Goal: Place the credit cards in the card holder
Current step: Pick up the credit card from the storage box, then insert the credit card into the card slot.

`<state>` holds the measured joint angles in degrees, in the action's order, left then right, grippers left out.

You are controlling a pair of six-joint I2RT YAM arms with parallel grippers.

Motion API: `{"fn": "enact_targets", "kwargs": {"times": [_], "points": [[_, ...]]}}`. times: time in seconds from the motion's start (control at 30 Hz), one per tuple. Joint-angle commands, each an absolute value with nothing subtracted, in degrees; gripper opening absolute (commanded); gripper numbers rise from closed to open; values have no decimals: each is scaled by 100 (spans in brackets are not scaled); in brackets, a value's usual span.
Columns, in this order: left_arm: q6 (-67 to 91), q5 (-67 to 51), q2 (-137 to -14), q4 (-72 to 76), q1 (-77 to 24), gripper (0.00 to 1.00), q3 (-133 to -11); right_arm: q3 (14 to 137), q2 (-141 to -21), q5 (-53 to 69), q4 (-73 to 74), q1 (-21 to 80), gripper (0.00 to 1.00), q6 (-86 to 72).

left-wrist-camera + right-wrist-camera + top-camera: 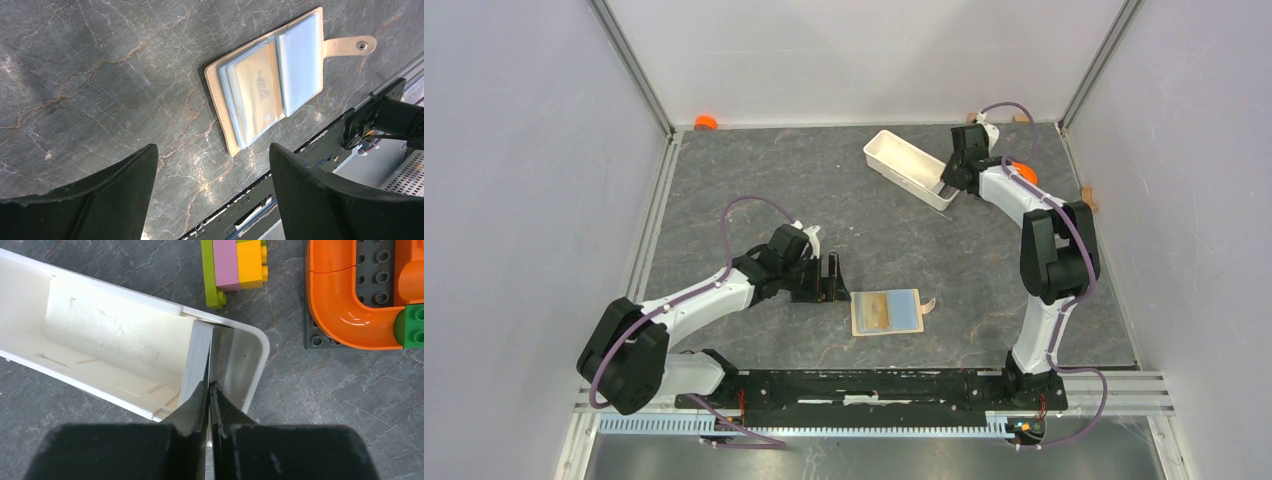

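Observation:
The card holder (pixel 886 311) lies open on the table, a tan wallet with pale blue sleeves and a snap tab (pixel 350 46). It shows in the left wrist view (pixel 270 85) with a yellowish card in one sleeve. My left gripper (pixel 829 280) is open and empty just left of it, low over the table (pixel 212 150). My right gripper (pixel 949 185) is at the near end of the long white tray (pixel 894 155). It is shut (pixel 209 386) on credit cards standing on edge there: a pale one (pixel 196 360) and a dark one (pixel 215 352). It holds the dark one.
Toy bricks (pixel 235 265) and an orange curved track on a grey plate (pixel 350 305) lie just beyond the tray's end. An orange object (pixel 706 122) sits at the back left corner. The black arm rail (pixel 874 385) runs along the near edge, close to the wallet.

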<state>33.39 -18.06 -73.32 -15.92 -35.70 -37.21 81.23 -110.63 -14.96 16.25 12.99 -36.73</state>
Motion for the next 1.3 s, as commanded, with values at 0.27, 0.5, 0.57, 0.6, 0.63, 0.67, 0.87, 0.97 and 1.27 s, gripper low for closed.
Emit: {"fn": "enact_targets", "kwargs": {"times": [0.27, 0.5, 0.57, 0.6, 0.63, 0.67, 0.87, 0.97, 1.27], "points": [[3195, -1942, -7168, -1367, -3533, 87, -3646, 7721, -9854, -1700, 1792, 1292, 0, -3535], [3518, -2068, -7155, -1063, -3540, 80, -3363, 6965, -8711, -1057, 1725, 1292, 0, -3018], [3744, -2167, -7164, -799, -3544, 77, -3175, 6528, -8340, -454, 1562, 1291, 0, -2859], [3874, -2224, -7183, -633, -3551, 77, -3079, 6308, -8145, -108, 1514, 1308, 0, -2834], [3981, -2274, -7207, -473, -3556, 76, -2994, 5988, -7982, 308, 1404, 1316, 0, -2813], [4095, -2305, -7240, -345, -3578, 76, -2940, 5663, -7791, 638, 1308, 1336, 0, -2812], [4502, -2312, -7557, 260, -3797, 75, -2822, 4039, -7030, 2102, 810, 2027, 0, -3065], [4585, -2236, -7735, 375, -3882, 74, -2783, 3366, -6748, 2505, 418, 2333, 0, -3558], [4699, -2097, -8100, 651, -3926, 68, -2705, 2119, -6519, 2624, -944, 2947, 0, -4617]]}}
